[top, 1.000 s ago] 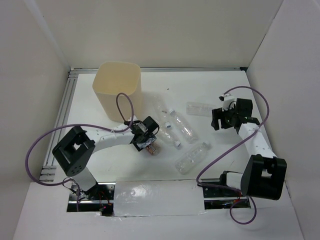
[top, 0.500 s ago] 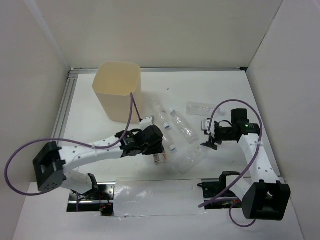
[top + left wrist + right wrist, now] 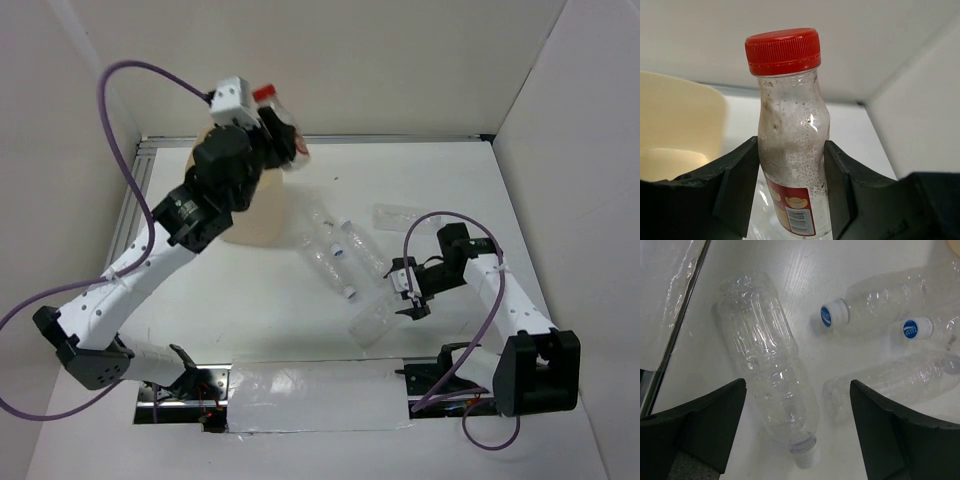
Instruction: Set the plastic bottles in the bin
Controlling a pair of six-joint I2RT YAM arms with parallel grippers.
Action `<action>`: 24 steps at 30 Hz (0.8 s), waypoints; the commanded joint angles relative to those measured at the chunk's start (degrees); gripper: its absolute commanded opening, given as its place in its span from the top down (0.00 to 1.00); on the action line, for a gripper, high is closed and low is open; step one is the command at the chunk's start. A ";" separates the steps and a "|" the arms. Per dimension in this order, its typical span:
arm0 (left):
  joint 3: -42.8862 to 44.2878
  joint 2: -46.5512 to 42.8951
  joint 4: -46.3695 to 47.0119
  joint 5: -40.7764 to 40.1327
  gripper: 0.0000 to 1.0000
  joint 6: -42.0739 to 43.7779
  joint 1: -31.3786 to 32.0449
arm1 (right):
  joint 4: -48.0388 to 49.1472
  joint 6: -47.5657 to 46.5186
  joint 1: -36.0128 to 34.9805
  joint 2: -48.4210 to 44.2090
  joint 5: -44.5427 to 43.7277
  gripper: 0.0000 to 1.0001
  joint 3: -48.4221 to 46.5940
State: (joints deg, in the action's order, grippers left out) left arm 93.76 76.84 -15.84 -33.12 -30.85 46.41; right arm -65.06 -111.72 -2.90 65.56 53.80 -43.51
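My left gripper [image 3: 277, 128] is shut on the red-capped bottle [image 3: 283, 140], which has an orange-red label, and holds it high, just right of the cream bin [image 3: 264, 212]. In the left wrist view this bottle [image 3: 792, 145] stands upright between the fingers, with the bin [image 3: 680, 125] below at left. My right gripper [image 3: 408, 290] is open just above a clear white-capped bottle [image 3: 375, 318] that lies on the table. In the right wrist view this bottle [image 3: 770, 370] lies between the spread fingers [image 3: 715, 415], cap toward the camera.
Several more clear bottles lie mid-table: three close together and one at the back right [image 3: 405, 215]. The right wrist view shows the three as well [image 3: 885, 295] [image 3: 900, 377]. White walls enclose the table. A foil strip [image 3: 310, 395] runs along the front edge.
My left arm lifted the red-capped bottle off the table and swung it up and back toward the bin. My right gripper moved left and toward the front edge, over the near bottle.
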 commanded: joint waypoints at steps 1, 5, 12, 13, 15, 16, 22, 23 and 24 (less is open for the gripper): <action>4.32 4.18 2.05 -10.02 0.91 6.16 -7.90 | 0.00 -5.26 -2.72 -0.08 0.08 0.08 0.26; 3.90 5.60 -0.86 -12.93 0.77 5.36 -17.13 | 7.89 -1.05 -6.50 -0.08 -3.08 0.06 3.15; 0.20 10.08 -3.14 -8.10 0.47 4.14 -26.20 | 16.62 5.01 -11.69 4.57 -9.41 0.06 4.48; -0.32 10.61 -3.15 -6.97 0.32 4.13 -26.89 | 17.85 6.68 -13.09 5.79 -10.81 0.06 4.48; -0.33 11.14 -3.15 -5.12 0.10 4.13 -27.52 | 21.01 8.53 -14.24 6.33 -13.44 0.06 4.48; -0.33 11.14 -3.15 -4.50 0.00 4.13 -27.52 | 22.07 9.23 -14.76 7.12 -14.24 0.06 4.48; 1.52 8.07 -2.45 -0.46 0.00 7.11 -25.24 | 25.06 9.77 -17.23 10.47 -19.34 0.09 5.80; 0.82 6.93 -1.92 1.20 0.00 9.30 -22.97 | 25.07 9.77 -17.84 11.07 -20.04 0.11 6.58; 0.03 5.62 -0.96 2.35 0.00 10.54 -21.47 | 25.59 9.77 -17.85 11.08 -20.75 0.13 7.11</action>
State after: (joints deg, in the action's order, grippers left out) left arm 92.95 87.74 -20.97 -35.07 -25.32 20.80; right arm -42.70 -102.85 -19.90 76.03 36.47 -38.09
